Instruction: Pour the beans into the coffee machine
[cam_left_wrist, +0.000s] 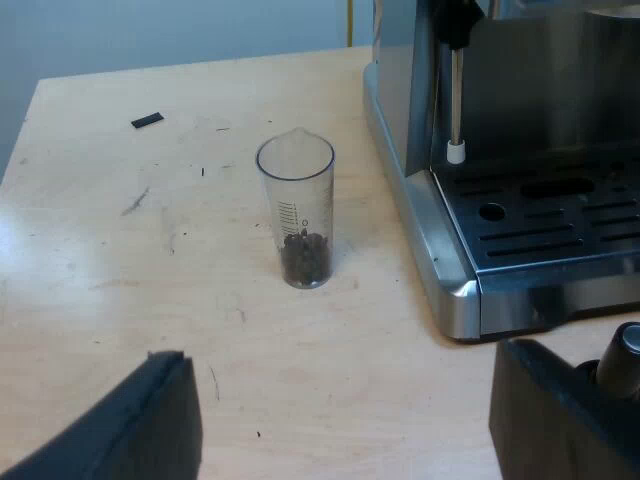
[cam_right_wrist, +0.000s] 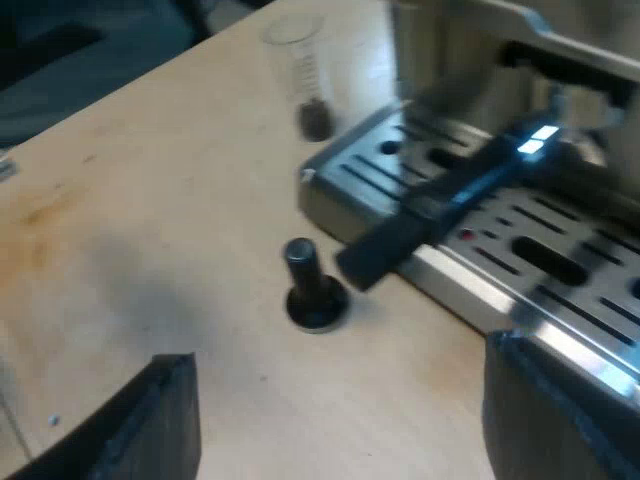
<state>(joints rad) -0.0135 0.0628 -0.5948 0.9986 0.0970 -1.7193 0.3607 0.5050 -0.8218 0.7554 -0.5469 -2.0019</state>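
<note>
- The left gripper (cam_left_wrist: 345, 420) is hanging low over the worktop (cam_left_wrist: 120, 250), its two matte black jaws standing wide apart with nothing between them.
- The right gripper (cam_right_wrist: 340, 420) is hovering the same way, its jaws also standing apart and holding nothing.
- One tamper (cam_right_wrist: 312, 285) with a black knob is standing upright on the pale, scuffed wood, just beside the machine's front corner.
- One holder handle (cam_right_wrist: 430, 215), dark and bar-shaped, is jutting out over the slotted metal drip tray (cam_right_wrist: 560, 270).
- One measuring glass (cam_left_wrist: 296, 215), clear, cylindrical, spouted and marked with a printed scale, is standing upright near the machine's side, well ahead of the left gripper.
- Dark coffee beans (cam_left_wrist: 304, 258) are filling only its bottom.
- One espresso machine (cam_left_wrist: 410, 140) in brushed steel is rising beyond, with one thin steam wand (cam_left_wrist: 456, 100), white-tipped, hanging over its tray.
- One small black strip (cam_left_wrist: 147, 120) is lying farthest off.
</note>
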